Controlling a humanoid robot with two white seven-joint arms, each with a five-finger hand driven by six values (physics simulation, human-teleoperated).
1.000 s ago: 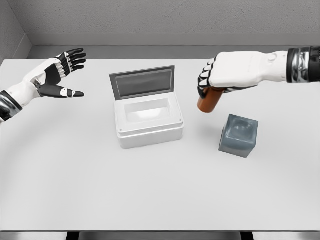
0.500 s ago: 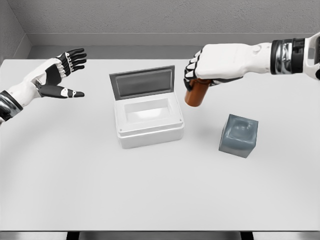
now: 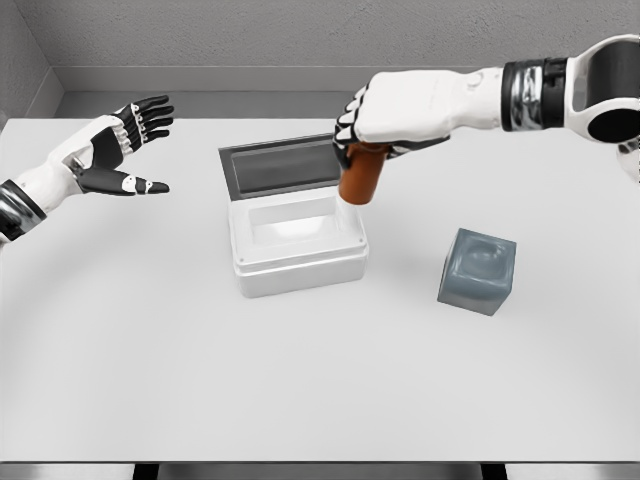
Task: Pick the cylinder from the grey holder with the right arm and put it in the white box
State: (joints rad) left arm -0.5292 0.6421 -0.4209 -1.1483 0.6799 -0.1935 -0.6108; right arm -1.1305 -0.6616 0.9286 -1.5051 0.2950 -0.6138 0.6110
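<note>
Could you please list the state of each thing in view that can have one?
White box: lid open and upright at the back, nothing visible inside.
Cylinder: held in the air, slightly tilted, over the box's right rim.
Grey holder: vacant, standing on the table right of the box.
Right hand: shut on the cylinder.
Left hand: open, holding nothing, above the table's far left.

I have one view only, from the head camera: it looks steeply down and forward across the whole table (image 3: pixel 300 400) to the far wall (image 3: pixel 300 30).
</note>
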